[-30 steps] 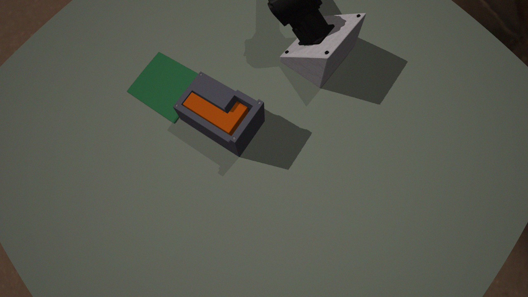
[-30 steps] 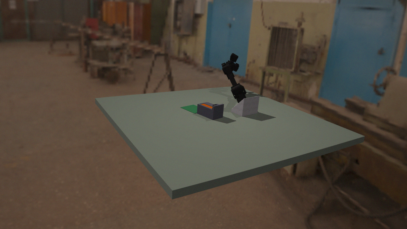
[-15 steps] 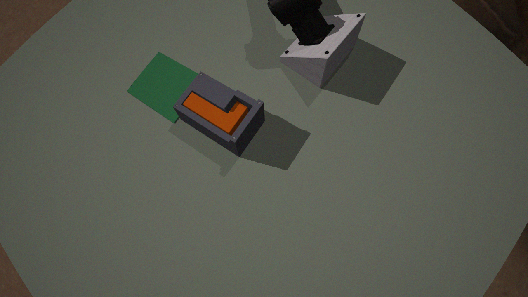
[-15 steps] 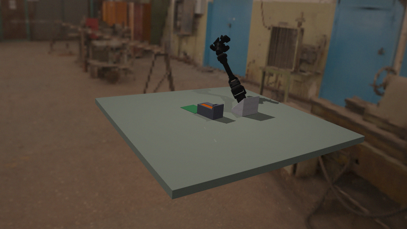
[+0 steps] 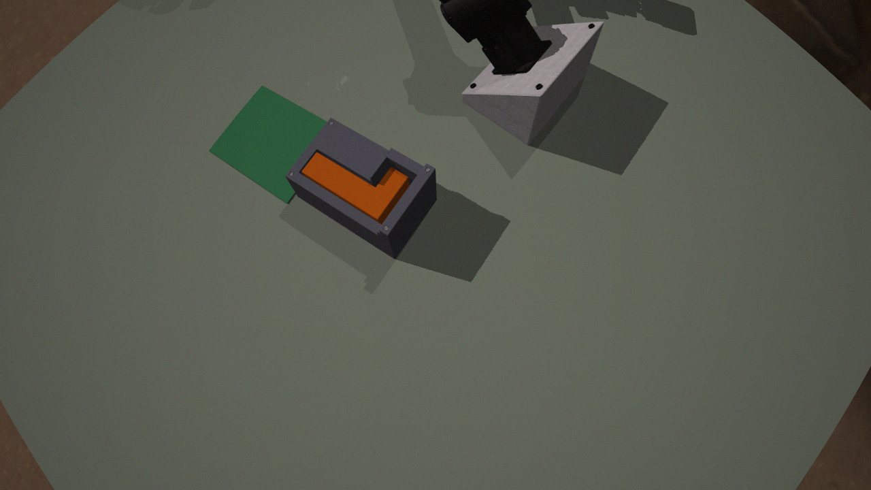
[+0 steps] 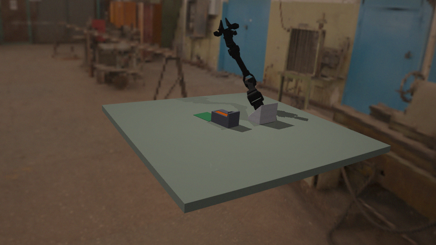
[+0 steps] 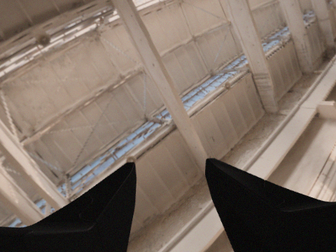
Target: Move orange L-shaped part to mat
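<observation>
Overhead, the claw (image 6: 226, 28) points skyward, part-open and holding nothing; orange part (image 5: 356, 185) sits in grey tray (image 5: 365, 182), green mat (image 5: 265, 139) adjoining.

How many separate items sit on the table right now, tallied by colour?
Orange: 1, the L-shaped part in its pocket
Dark grey: 1, the tray
Green: 1, the mat
Light grey: 1, the arm's wedge base
Total: 4

We see slim matte-black arm (image 6: 240, 65), jointed segments; blocky link above pale grey wedge-shaped base (image 5: 535, 91) with dark corner screws; gripper (image 7: 170, 173) ends in two pointed black fingers, gap between them
</observation>
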Controlling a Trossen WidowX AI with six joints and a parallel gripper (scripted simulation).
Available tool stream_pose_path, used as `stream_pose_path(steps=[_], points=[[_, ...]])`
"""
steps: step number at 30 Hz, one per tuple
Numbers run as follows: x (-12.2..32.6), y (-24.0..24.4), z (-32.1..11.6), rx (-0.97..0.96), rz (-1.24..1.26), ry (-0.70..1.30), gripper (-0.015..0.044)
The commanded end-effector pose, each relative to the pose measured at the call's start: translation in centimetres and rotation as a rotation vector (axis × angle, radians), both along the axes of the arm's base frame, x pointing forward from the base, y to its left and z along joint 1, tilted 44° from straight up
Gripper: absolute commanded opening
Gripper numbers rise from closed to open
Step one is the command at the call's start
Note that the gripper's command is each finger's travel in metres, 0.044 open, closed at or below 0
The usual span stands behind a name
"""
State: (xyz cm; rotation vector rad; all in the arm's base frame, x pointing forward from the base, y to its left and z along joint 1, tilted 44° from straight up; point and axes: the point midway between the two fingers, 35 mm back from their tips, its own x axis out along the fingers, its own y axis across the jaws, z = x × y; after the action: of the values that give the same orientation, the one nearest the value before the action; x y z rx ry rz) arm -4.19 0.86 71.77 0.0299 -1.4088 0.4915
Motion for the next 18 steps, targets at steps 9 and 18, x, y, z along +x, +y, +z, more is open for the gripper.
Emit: stream_pose_path(steps=[9,18], points=[[17.0,10.0,-5.4,-0.18,0.076,0.535,0.018],[26.8,14.9,-13.1,-0.258,0.069,0.933,0.018]])
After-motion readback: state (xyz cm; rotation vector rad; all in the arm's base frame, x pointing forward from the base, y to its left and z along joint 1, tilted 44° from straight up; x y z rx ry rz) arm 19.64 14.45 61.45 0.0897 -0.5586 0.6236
